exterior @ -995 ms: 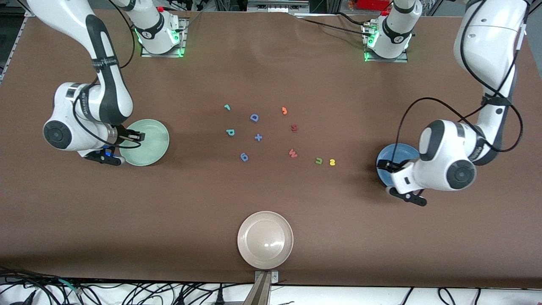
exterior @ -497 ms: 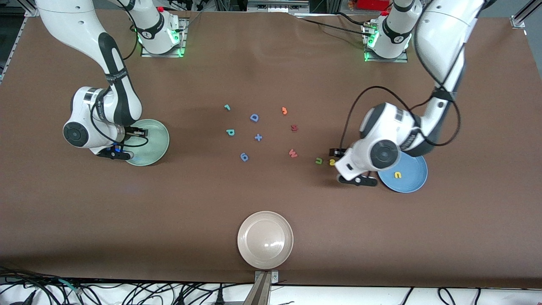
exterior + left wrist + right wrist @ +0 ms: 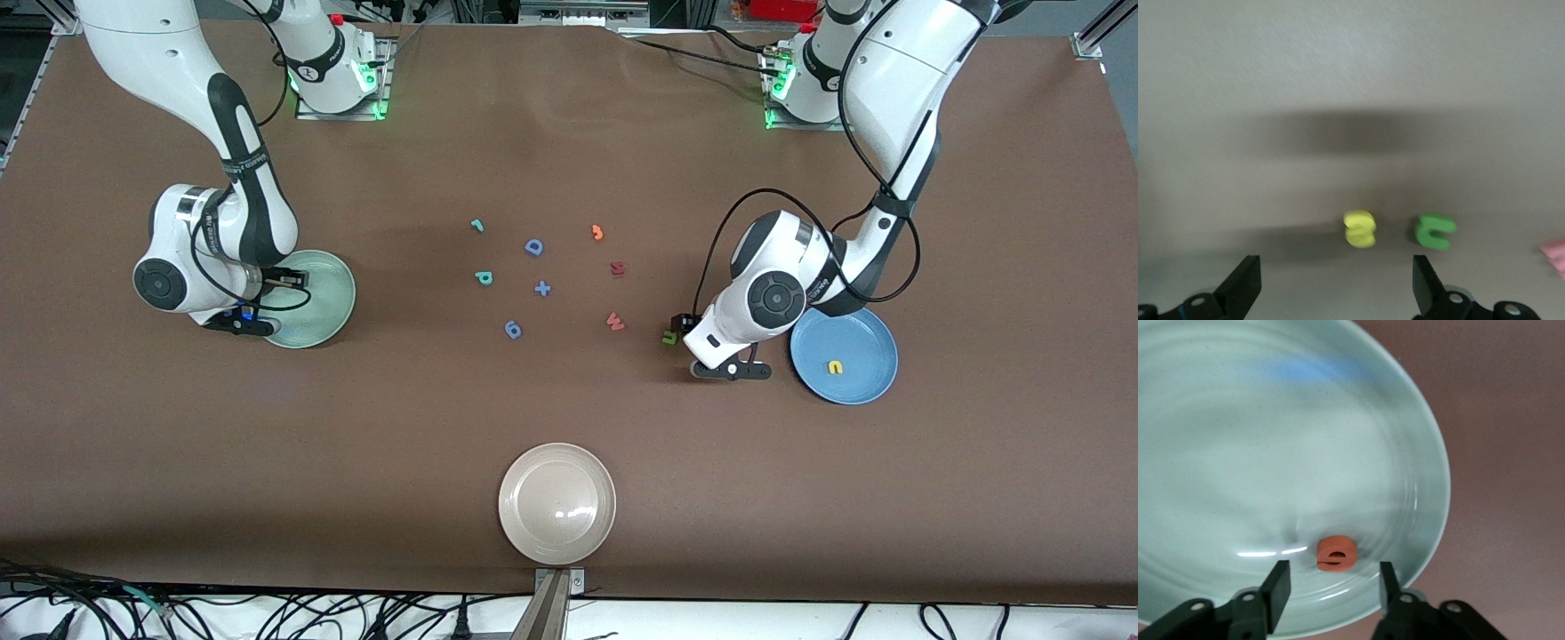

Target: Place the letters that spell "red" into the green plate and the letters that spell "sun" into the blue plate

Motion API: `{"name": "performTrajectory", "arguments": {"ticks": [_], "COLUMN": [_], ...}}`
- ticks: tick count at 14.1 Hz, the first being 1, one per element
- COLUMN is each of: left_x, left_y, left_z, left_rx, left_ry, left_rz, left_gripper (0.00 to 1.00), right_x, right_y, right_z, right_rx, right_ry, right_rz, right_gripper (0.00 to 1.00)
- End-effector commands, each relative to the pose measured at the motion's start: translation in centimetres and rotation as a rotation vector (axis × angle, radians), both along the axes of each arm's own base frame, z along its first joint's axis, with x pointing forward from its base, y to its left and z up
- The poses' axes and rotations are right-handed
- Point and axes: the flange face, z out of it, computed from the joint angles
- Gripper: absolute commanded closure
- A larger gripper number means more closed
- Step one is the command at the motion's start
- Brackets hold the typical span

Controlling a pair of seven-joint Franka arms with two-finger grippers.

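The green plate (image 3: 307, 299) lies at the right arm's end of the table. My right gripper (image 3: 289, 278) hangs over it, open (image 3: 1332, 583). The orange "e" (image 3: 1336, 554) lies on the plate (image 3: 1271, 453) just ahead of the fingertips, touching neither. The teal "r" (image 3: 477, 225) and teal "d" (image 3: 484, 278) lie mid-table. The blue plate (image 3: 845, 356) holds the yellow "u" (image 3: 835, 366). My left gripper (image 3: 680, 324) is open (image 3: 1335, 277), low over the table by the yellow "s" (image 3: 1359, 229) and green "n" (image 3: 1435, 231) (image 3: 669, 337). The hand hides the "s" in the front view.
Loose mid-table are a blue capital D (image 3: 533, 247), a blue plus (image 3: 542, 288), a blue rounded piece (image 3: 513, 330), an orange hooked piece (image 3: 597, 233), a dark red piece (image 3: 618, 268) and a red W (image 3: 614, 322). A beige plate (image 3: 556, 503) lies near the front edge.
The left arm has swung from the blue plate toward the "s" and "n", and the "u" now shows in the plate. The right gripper's fingers have spread over the green plate.
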Motion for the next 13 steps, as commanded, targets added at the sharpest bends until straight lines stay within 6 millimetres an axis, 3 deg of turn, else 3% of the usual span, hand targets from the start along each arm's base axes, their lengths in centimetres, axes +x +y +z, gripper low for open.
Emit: {"name": "performTrajectory", "arguments": {"ticks": [1,4,5,7,9,13], "left_x": [0.0,-0.5,-0.9,-1.0,-1.2,-1.1], "left_y": [-0.1,-0.5,-0.5,-0.4,-0.5,-0.4], "left_z": [-0.6,-2.0,-2.5,-2.8,-2.9,-2.8], "left_rx": [0.024,0.022,0.016,0.011,0.015,0.014], "left_ry": [-0.038,-0.039,-0.043,-0.051,-0.048,-0.049], "left_rz": [0.006,0.030,0.029,0.032,0.051,0.055], "left_gripper": [0.01,0.08,0.18,0.24,0.45,0.96], "right_x": [1.5,3.5,3.7,3.5,2.9,1.5], "right_y": [1.3,3.2,4.6,7.0,11.6,20.9], "right_z": [3.9,8.3,9.3,12.0,13.0,12.9], "right_rx": [0.023,0.039,0.052,0.087,0.065,0.006], "right_ry": [0.001,0.056,0.069,0.051,0.053,0.022], "right_rz": [-0.035,-0.089,-0.108,-0.122,-0.179,-0.341], "right_gripper": [0.03,0.03,0.03,0.02,0.02,0.02]}}
